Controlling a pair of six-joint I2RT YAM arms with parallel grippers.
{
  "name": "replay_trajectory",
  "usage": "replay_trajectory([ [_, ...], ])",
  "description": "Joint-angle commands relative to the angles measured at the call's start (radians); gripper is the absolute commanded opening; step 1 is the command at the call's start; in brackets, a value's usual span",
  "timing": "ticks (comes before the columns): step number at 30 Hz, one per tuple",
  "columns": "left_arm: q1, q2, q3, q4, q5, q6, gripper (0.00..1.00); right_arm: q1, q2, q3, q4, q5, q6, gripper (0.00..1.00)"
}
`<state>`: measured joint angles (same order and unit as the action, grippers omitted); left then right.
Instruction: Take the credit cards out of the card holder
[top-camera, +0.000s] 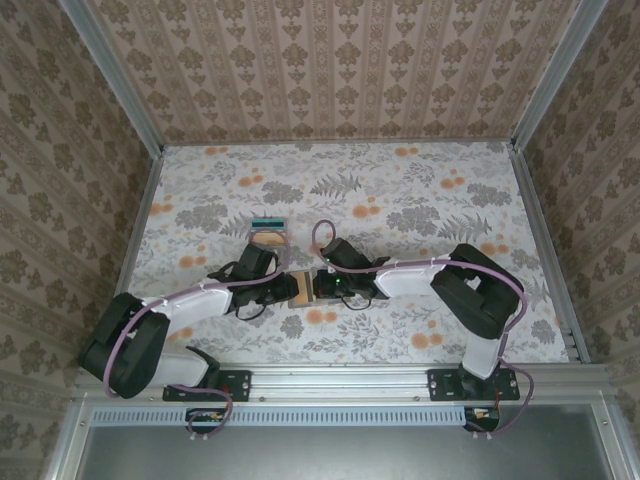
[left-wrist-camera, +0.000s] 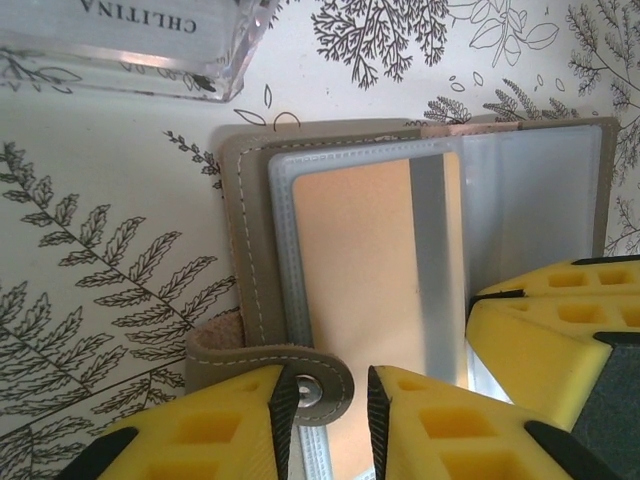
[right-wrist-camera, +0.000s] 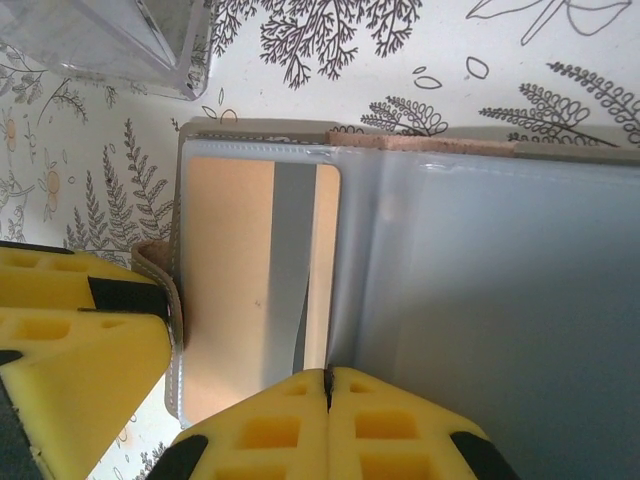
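Top external view is showing the card holder (top-camera: 303, 287) lying open on the flowered bench (top-camera: 400, 200) between the two arms, just near of a clear box (top-camera: 268, 225) with coloured cards in it. The left end effector (left-wrist-camera: 327, 405) is sitting part open at the holder's snap tab (left-wrist-camera: 312, 385). The right end effector (right-wrist-camera: 328, 385) is pressing its fingers together at the near edge of the shiny sleeves, beside the fold; whether anything thin is being nipped there cannot be told. An orange-tan card (left-wrist-camera: 350, 300) with a grey stripe is sitting fully inside its slot, so the emptying is judged unfinished, with at least this card left to draw out. The holder is showing a brown-grey stitched cover and pale, glossy plastic pockets.
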<state>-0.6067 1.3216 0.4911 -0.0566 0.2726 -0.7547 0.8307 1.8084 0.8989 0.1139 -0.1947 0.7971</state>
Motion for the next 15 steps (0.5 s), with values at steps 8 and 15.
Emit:
replay_trajectory([
  [8,0.002,0.007,-0.009,-0.028,-0.013,-0.001,0.28,-0.019,-0.059,-0.033,-0.006,0.007,0.003,0.0],
  [15,0.002,0.011,-0.006,-0.027,-0.007,0.002,0.27,-0.017,-0.054,-0.029,0.028,-0.024,0.007,0.16],
])
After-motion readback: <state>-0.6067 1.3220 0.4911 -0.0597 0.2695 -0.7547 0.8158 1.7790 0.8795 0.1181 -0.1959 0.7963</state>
